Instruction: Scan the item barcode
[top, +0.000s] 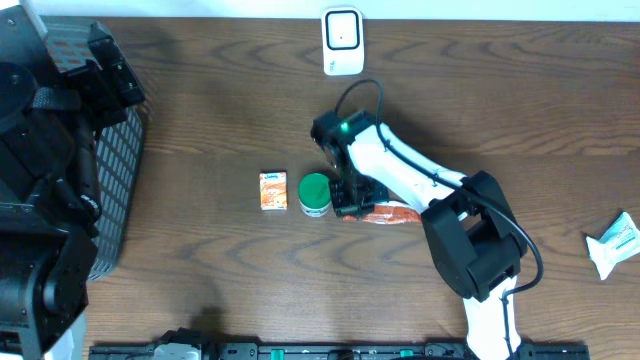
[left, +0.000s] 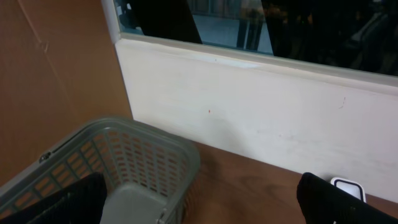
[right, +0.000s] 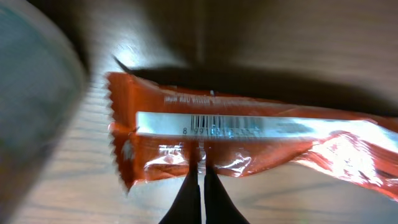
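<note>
Right gripper (right: 201, 174), tips closed, touches glossy crinkled orange wrapper (right: 280, 149).

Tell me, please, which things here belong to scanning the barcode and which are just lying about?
For the job: orange packet, barcode, white scanner, right hand.
Lying about: green-lidded tub, small orange box, white packet, grey basket.

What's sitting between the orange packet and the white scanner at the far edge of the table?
Nothing visible on the table. From the orange packet to the white scanner it is bare; the green tub stands off to the side.
</note>
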